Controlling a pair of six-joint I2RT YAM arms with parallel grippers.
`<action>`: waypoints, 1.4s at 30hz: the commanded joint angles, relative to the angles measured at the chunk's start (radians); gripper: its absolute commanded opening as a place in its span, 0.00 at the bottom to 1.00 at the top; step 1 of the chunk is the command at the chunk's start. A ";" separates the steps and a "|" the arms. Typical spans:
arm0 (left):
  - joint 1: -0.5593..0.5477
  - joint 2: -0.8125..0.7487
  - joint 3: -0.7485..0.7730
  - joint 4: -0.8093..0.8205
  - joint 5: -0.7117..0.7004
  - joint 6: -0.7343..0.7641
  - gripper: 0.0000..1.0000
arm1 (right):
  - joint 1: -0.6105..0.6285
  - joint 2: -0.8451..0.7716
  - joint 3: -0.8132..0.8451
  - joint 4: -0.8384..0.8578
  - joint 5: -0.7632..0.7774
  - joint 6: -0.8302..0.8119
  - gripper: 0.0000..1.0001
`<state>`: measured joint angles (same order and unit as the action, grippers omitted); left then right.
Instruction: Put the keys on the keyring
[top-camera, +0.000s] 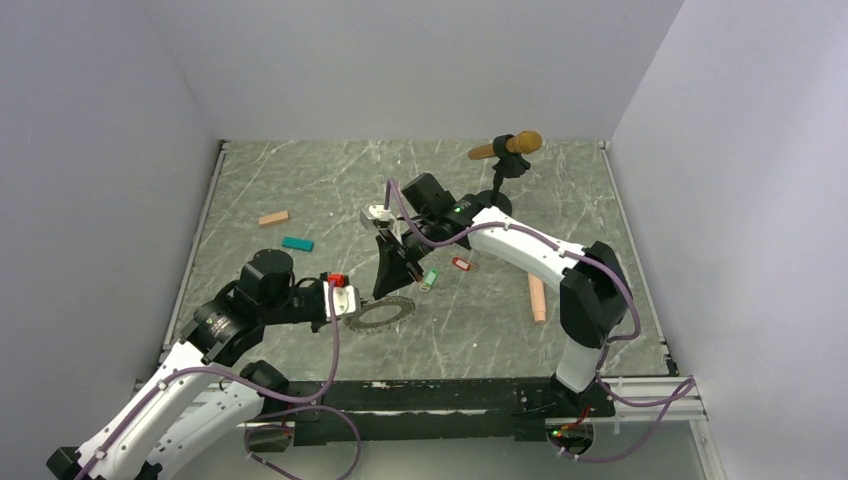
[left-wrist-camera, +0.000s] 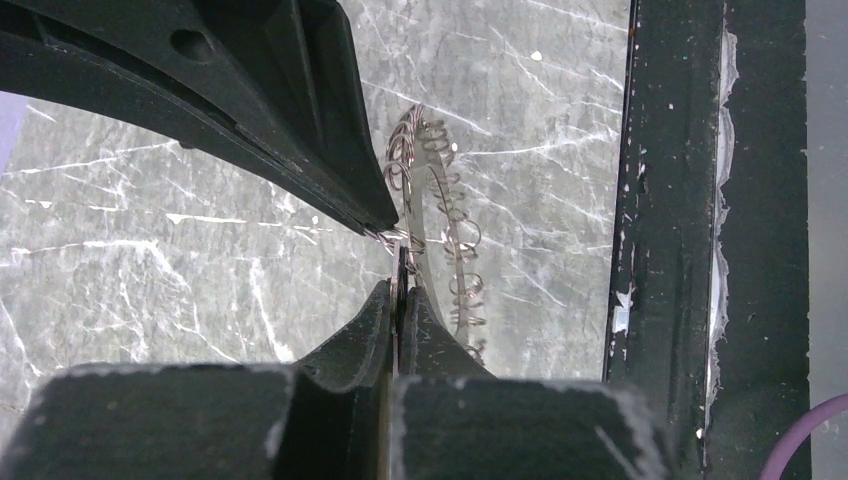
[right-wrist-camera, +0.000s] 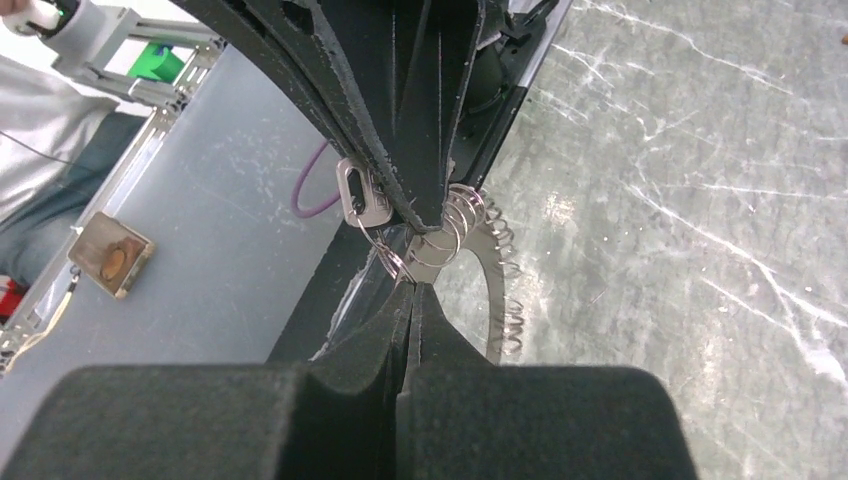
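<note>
Left gripper: the left gripper (left-wrist-camera: 401, 292) is closed on the keyring (left-wrist-camera: 437, 215), whose flat band is pinched edge-on between the tips.
Right gripper: the right gripper (right-wrist-camera: 413, 292) is pressed shut, with its tips just under the wire loops (right-wrist-camera: 440, 240) at the keyring's end. Whether anything is pinched cannot be told.
Keyring: it is held near the front edge of the table (top-camera: 300, 180), between the two grippers. Wire coils (left-wrist-camera: 465, 280) are wound along its band. Whether it touches the table cannot be told.
Key at the ring: a silver key (right-wrist-camera: 360, 194) with an oblong hole is hung on a thin wire loop. It is just beside the right gripper's tips and against the left gripper's black fingers (right-wrist-camera: 445, 100).
Loose keys: a green-tagged key (top-camera: 430, 278) and a red-tagged key (top-camera: 461, 264) are laid on the table near each other, to the right of the right gripper.
Red piece: a small red piece (top-camera: 337, 280) is seen at the left gripper. What it is fixed to cannot be told.
Blocks: a tan block (top-camera: 273, 217) and a teal block (top-camera: 297, 243) are laid apart on the table, to the left.
Microphone: a gold-headed microphone (top-camera: 505, 148) is held on a stand (top-camera: 493, 200) at the back.
Stick: a pink stick (top-camera: 537, 298) is laid on the table at the right.
</note>
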<state>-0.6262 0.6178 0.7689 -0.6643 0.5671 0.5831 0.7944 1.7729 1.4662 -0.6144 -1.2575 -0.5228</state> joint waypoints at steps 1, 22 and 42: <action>-0.004 0.000 0.031 0.007 0.026 0.015 0.00 | -0.031 -0.035 -0.032 0.113 0.012 0.106 0.00; -0.003 0.085 0.117 -0.086 -0.002 0.148 0.00 | -0.045 0.001 -0.055 0.258 -0.039 0.325 0.00; -0.013 0.147 0.124 -0.099 -0.071 0.190 0.00 | -0.070 -0.022 -0.142 0.521 -0.068 0.614 0.00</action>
<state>-0.6262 0.7406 0.8650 -0.7742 0.4881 0.7444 0.7372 1.7859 1.2984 -0.1123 -1.3182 0.0967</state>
